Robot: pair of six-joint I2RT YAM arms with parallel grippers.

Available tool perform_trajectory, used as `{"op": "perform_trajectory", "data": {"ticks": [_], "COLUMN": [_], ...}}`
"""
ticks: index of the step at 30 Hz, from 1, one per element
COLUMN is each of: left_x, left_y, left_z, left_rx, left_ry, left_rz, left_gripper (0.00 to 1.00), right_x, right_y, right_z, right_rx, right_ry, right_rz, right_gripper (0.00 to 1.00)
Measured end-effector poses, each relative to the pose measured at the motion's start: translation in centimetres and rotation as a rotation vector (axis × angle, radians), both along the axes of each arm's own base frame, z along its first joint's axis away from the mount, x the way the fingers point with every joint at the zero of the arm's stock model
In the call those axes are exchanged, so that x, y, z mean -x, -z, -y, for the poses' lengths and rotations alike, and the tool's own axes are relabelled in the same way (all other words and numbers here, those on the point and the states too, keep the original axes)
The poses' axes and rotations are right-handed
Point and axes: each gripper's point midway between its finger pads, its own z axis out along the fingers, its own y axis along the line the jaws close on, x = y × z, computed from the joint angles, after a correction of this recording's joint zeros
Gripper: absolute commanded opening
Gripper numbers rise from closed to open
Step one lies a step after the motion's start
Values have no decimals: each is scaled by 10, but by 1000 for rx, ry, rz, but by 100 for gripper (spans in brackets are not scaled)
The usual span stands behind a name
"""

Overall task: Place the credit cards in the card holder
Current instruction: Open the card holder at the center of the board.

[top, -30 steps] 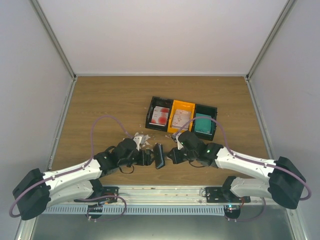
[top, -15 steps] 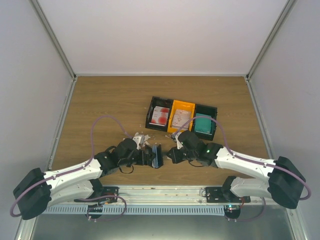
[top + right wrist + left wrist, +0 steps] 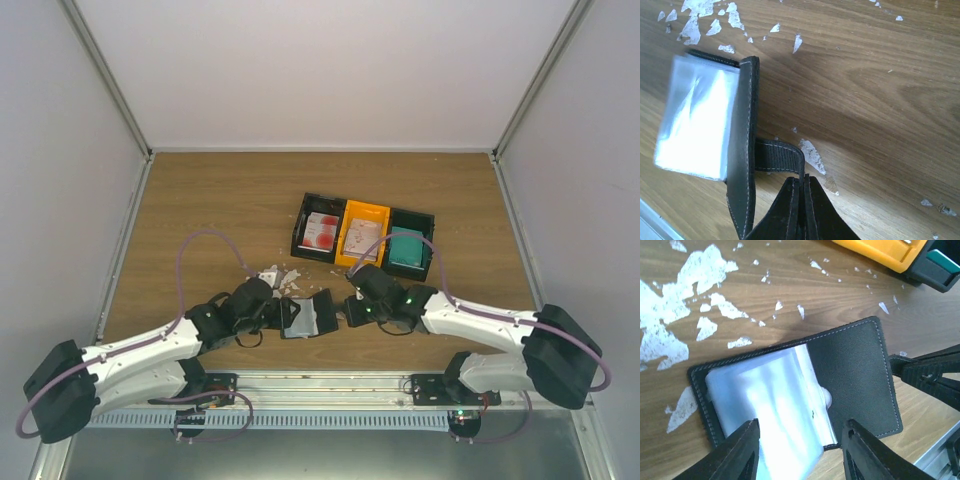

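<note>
The card holder [image 3: 308, 317] lies open on the wood between both grippers, black cover down, pale clear sleeves [image 3: 770, 400] up. My right gripper [image 3: 804, 182] is shut on the holder's black strap [image 3: 777, 155] at its right edge. My left gripper [image 3: 800, 442] hovers over the sleeves with its fingers [image 3: 742, 452] apart, holding nothing. The credit cards sit in the bins behind: red-and-white [image 3: 322, 231], pinkish-grey [image 3: 363, 236], teal [image 3: 405, 247].
Three open-top bins stand in a row behind the holder: black [image 3: 303, 228], orange [image 3: 364, 211], black [image 3: 428, 245]. White scraps [image 3: 280, 275] are scattered on the wood near the left gripper. The arm bases and a metal rail [image 3: 320, 390] line the near edge.
The card holder, which stood folded on edge between the grippers, now lies spread open. The left gripper's fingers have drawn closer together over its sleeves. The right gripper keeps its hold.
</note>
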Motion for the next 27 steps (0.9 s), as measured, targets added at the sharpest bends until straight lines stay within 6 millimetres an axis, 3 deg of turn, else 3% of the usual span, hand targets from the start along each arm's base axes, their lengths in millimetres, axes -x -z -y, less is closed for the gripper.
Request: {"op": "perform_trajectory", "data": {"ticks": [3,9,11,14,18,23,27], "left_x": [-2,-2,-2,0,3,5,8], "left_y": [-5,-7,-4,4,16,18,11], "left_z": [0,2,4,7,8,12,25], "left_rx": [5,13,12,6,-11,-1,54], "left_ry": [-1,3,8,18,29,46,107], "left_rz": [17,19,12,-20,-56,-67,-61], "left_gripper": [40,43,45,45,46,47,43], "right_x": [-1,-4,-5,-5,-6,-7,-10], "right_y": [2,14,18,25,29,20,-11], "right_z": [2,10,13,16,22,22,8], "right_rx": [11,69,87,113,141,134,35], "right_ry": [11,43,49,57,80,74,40], "right_rz": [2,-2,-4,-12,-14,8,58], "right_gripper": [1,2,12,38,51,51,45]}}
